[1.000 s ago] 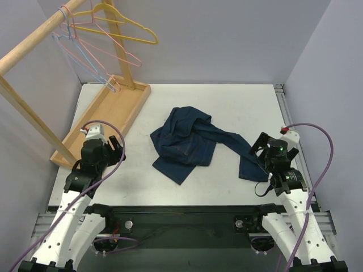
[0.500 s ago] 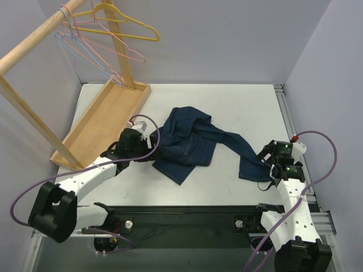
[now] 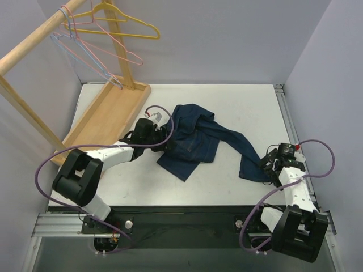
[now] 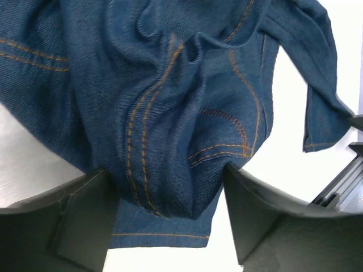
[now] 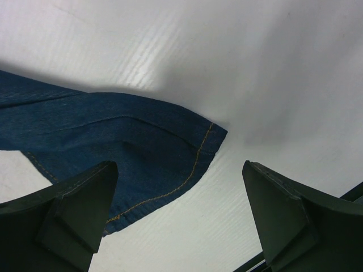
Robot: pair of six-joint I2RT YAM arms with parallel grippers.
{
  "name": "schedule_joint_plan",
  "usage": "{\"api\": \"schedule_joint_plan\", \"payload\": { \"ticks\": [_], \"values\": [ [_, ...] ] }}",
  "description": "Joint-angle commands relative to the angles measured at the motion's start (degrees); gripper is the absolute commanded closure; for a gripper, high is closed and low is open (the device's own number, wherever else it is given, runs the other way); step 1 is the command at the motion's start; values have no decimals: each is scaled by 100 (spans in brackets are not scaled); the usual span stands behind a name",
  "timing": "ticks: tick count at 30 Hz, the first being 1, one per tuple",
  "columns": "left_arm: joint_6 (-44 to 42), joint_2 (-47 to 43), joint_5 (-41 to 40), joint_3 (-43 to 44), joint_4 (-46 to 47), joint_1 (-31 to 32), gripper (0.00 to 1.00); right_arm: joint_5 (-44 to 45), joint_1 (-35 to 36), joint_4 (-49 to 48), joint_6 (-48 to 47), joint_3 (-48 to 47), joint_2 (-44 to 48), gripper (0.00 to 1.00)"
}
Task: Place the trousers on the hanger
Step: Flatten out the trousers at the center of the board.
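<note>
The trousers lie crumpled in the middle of the table, with one leg trailing to the right. My left gripper is at their left edge. In the left wrist view it is open, with a fold of the denim between the fingers. My right gripper is open beside the leg end. In the right wrist view it is over the table, and the hem lies by its left finger. The light-blue hanger hangs on the rail at the back left.
A wooden rack with a rail and a tray-like base stands at the left. A yellow hanger and pink hangers hang on the rail too. The table's right edge is close to my right arm.
My left arm has reached forward to the left edge of the trousers and the fabric has bunched a little. My right arm has come down low beside the leg end.
</note>
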State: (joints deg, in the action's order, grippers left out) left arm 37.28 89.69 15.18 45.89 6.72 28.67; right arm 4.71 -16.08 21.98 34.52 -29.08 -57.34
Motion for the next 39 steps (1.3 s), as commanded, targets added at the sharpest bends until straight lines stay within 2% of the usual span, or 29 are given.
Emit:
{"api": "schedule_joint_plan", "payload": {
  "ticks": [1, 2, 3, 8, 12, 19, 22, 31, 34, 35, 37, 38, 39],
  "values": [
    [17, 435, 152, 517, 269, 51, 65, -592, -413, 44, 151, 113, -321, 1],
    [-10, 470, 143, 552, 251, 51, 80, -646, -466, 17, 151, 122, -382, 1],
    [-88, 436, 108, 605, 207, 51, 100, -725, -554, 17, 151, 131, -409, 1],
    [-694, -363, -803, 1158, -582, 43, 100, -805, -677, 8, 213, 87, -655, 1],
    [-1221, -1426, -1393, 1440, -1383, 34, 100, -831, -678, -27, 239, 43, -945, 2],
    [-1486, -2095, -1473, 1484, -2515, -19, 100, -1068, -669, -413, 380, 78, -1489, 4],
    [-1530, -2385, -1667, 1493, -2816, -19, 100, -1095, -660, -466, 441, -1, -1770, 5],
    [-1846, -3045, -1536, 1941, -3563, -28, 100, -1297, -520, -747, 582, -571, -2605, 7],
    [-1926, -3186, -1588, 1907, -3800, -28, 100, -1393, -327, -835, 626, -739, -2930, 13],
    [-1943, -3247, -1597, 1889, -3853, -36, 100, -1411, -265, -853, 617, -853, -3010, 22],
    [-1952, -3361, -1667, 1862, -4046, -36, 100, -1411, -54, -879, 635, -967, -3239, 33],
    [-1970, -3396, -1702, 1845, -4099, -36, 100, -1394, 7, -871, 635, -1038, -3292, 44],
    [-1979, -3449, -1790, 1853, -4230, -28, 100, -1394, 86, -905, 643, -1073, -3353, 49]
  ]
}}
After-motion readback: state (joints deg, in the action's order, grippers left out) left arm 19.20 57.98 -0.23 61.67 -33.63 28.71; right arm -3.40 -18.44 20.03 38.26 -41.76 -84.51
